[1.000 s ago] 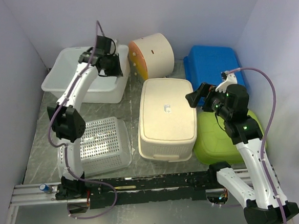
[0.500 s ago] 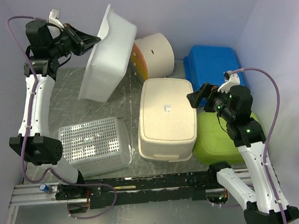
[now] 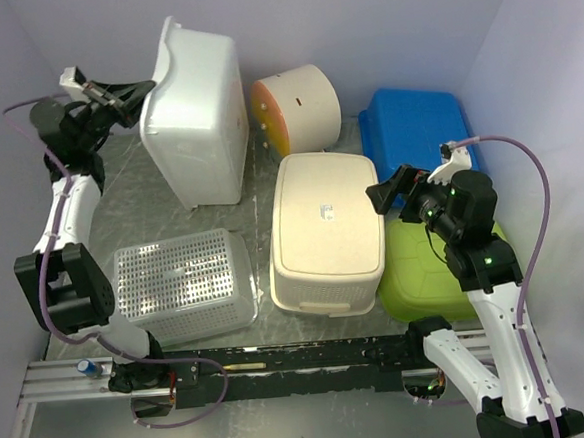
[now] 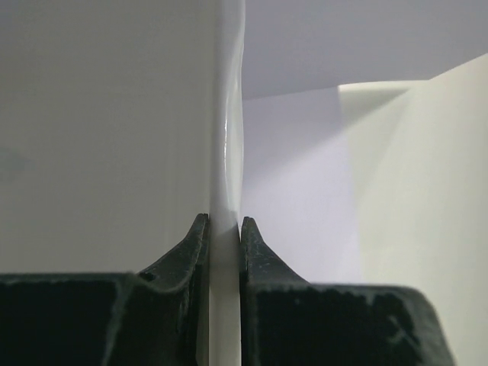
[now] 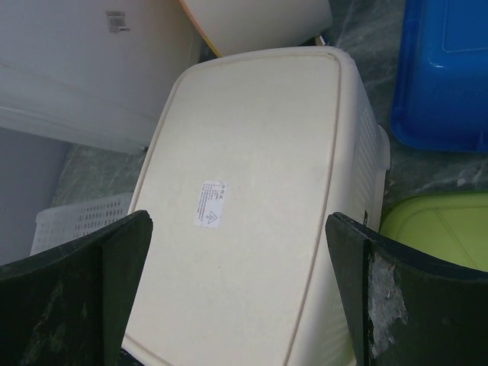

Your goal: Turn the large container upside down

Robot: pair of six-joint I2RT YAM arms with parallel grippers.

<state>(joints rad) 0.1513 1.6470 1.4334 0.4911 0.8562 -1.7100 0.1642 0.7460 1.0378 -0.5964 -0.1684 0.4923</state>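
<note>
The large white container (image 3: 199,110) stands tipped on its side at the back left, its base facing right and its lower edge on the table. My left gripper (image 3: 135,98) is shut on its rim at the upper left. In the left wrist view the thin white rim (image 4: 226,191) runs straight up between the two black fingers (image 4: 183,255). My right gripper (image 3: 385,190) is open and empty, hovering over the right edge of the cream container (image 3: 325,232), which fills the right wrist view (image 5: 252,198).
A cream bin lies upside down in the middle. A white perforated basket (image 3: 181,287) sits front left. An orange-and-cream tub (image 3: 297,106) lies on its side at the back. A blue bin (image 3: 413,127) and a green bin (image 3: 431,269) sit at the right.
My left arm has swung the white container up off the table and over, from resting open-side up to standing on its side. The right arm has barely moved.
</note>
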